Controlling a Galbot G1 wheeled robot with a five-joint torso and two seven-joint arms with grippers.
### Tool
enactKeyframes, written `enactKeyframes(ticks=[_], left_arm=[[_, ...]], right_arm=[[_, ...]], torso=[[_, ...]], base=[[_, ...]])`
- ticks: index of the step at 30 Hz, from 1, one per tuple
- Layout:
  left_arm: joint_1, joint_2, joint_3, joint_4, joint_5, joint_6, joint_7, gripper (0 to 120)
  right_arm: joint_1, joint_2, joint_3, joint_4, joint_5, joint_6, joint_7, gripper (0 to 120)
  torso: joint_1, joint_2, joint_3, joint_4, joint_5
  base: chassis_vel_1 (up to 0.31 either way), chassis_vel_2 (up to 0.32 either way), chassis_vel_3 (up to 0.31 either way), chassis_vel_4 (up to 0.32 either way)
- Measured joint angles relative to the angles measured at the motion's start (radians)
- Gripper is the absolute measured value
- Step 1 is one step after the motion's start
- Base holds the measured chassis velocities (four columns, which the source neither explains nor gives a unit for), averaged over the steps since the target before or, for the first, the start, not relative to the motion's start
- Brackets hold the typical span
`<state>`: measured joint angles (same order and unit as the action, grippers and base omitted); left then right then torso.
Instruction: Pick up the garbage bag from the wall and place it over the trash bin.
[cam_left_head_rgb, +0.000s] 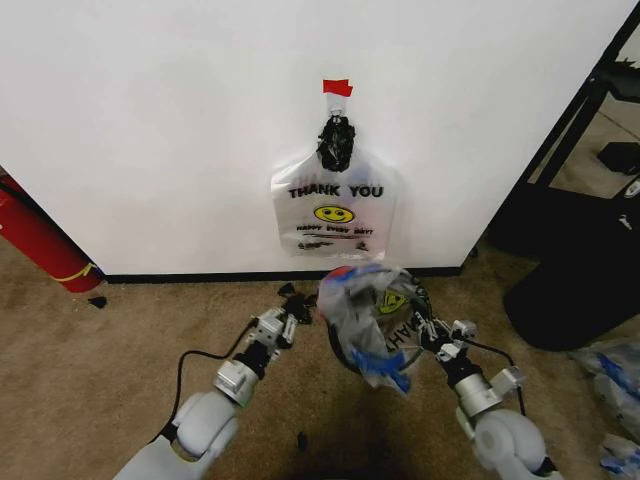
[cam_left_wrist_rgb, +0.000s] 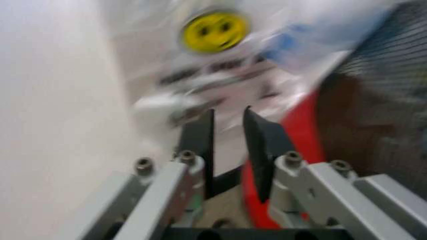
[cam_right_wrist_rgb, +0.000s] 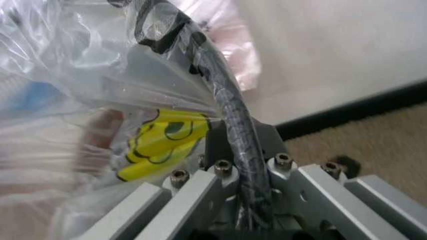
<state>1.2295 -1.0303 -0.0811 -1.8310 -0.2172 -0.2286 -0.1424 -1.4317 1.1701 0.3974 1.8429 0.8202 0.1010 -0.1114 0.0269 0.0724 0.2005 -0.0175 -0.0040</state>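
The garbage bag, thin see-through plastic with a yellow smiley and blue strips, lies crumpled over the trash bin on the carpet just in front of the wall. The left wrist view shows the bin's black mesh side and red edge. My right gripper is shut on the garbage bag together with the bin's black rim, which runs between its jaws. My left gripper is at the bin's left side, open by a narrow gap with nothing in it.
A like "THANK YOU" bag hangs on the wall from a hook under red tape. A red cylinder leans at the left. A bulky black sack and a black frame stand at the right. Loose plastic lies beside them.
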Motion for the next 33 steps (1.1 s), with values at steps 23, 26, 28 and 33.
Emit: enactKeyframes(ticks=[23, 26, 28, 33], left_arm=[[0.241, 0.025, 0.166, -0.381, -0.056, 0.347, -0.103, 100], [0.219, 0.002, 0.178, -0.351, -0.011, 0.34, -0.111, 94], [0.216, -0.009, 0.182, -0.35, -0.001, 0.342, -0.113, 90], [0.225, -0.016, 0.19, -0.347, 0.063, 0.335, -0.103, 88]], right_arm=[[0.009, 0.071, -0.094, 0.023, -0.099, 0.065, 0.262, 0], [0.001, 0.071, -0.105, 0.036, -0.139, 0.077, 0.269, 0], [-0.001, 0.07, -0.111, 0.045, -0.167, 0.083, 0.278, 0], [0.006, 0.074, -0.124, 0.054, -0.209, 0.091, 0.299, 0]], torso=[[0.0, 0.0, 0.0, 0.0, 0.0], [0.0, 0.0, 0.0, 0.0, 0.0001], [0.0, 0.0, 0.0, 0.0001, 0.0001], [0.0, 0.0, 0.0, 0.0002, 0.0001]], base=[[0.0, 0.0, 0.0, 0.0], [0.0, 0.0, 0.0, 0.0], [0.0, 0.0, 0.0, 0.0], [0.0, 0.0, 0.0, 0.0]])
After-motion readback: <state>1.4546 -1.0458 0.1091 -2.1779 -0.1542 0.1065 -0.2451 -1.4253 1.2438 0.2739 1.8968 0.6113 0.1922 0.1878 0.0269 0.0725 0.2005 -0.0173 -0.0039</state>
